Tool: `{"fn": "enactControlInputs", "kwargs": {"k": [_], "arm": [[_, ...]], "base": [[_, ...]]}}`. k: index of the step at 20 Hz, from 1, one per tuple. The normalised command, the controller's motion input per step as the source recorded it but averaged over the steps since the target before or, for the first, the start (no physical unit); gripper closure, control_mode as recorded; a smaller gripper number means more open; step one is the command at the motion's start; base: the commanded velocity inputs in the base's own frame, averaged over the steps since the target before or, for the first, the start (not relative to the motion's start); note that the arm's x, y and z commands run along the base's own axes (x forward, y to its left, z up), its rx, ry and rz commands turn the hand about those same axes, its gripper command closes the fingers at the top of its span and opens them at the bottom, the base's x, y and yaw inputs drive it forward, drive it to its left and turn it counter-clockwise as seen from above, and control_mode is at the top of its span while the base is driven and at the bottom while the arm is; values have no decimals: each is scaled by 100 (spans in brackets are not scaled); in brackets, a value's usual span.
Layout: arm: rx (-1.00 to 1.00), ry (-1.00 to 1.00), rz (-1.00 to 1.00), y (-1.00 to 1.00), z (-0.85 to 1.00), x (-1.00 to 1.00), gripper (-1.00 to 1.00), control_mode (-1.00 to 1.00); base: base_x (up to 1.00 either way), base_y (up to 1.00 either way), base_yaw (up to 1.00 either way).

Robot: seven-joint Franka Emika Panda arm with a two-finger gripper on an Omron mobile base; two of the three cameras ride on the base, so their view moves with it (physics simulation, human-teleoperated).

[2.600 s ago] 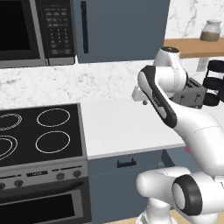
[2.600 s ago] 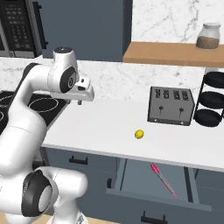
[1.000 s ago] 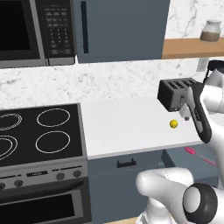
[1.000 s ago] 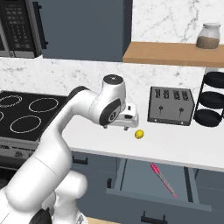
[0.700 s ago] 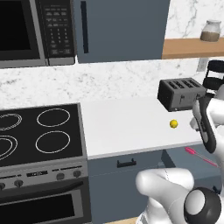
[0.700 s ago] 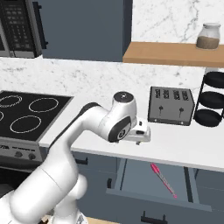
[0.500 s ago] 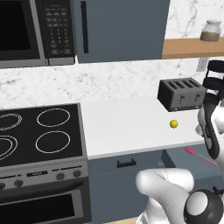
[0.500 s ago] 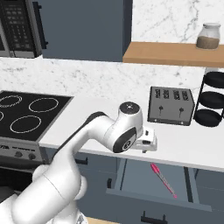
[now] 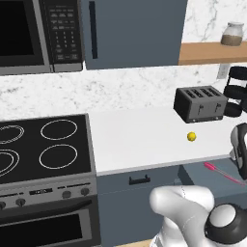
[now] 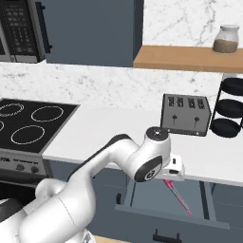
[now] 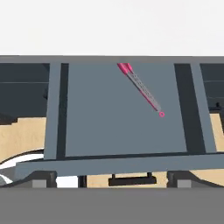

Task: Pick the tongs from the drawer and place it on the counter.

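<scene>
The tongs [image 11: 141, 88] in the open drawer [image 11: 105, 127] should be approached along their slant; the jaws' state cannot be told

Flat, even light across both base views, with no lamp or window giving away its source. The counter [image 9: 144, 137] reads bright white and almost shadowless; only a soft dark patch sits under the toaster [image 9: 200, 103]. The stovetop [image 9: 43, 147] stays matte black, no glare on it. Edges are crisp, straight lines hold straight out to the corners, nothing blurs. In the hand view the drawer [image 11: 109, 109] floor is evenly grey and dimmer, the side channels darker, the tongs [image 11: 142, 89] sharp and vivid against it.
</scene>
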Motion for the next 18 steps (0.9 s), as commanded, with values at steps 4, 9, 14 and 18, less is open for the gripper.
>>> {"fn": "enactControlInputs", "kwargs": {"k": [4,9,14,18], "arm": [[0,19,0,-28,-41,-5,-100,-100],[0,6,0,-3,-47,0,-100,-100],[0,0,0,0,-53,0,-100,-100],[0,0,0,0,-48,0,-100,-100]], "base": [[0,0,0],[0,0,0],[0,0,0],[0,0,0]]}}
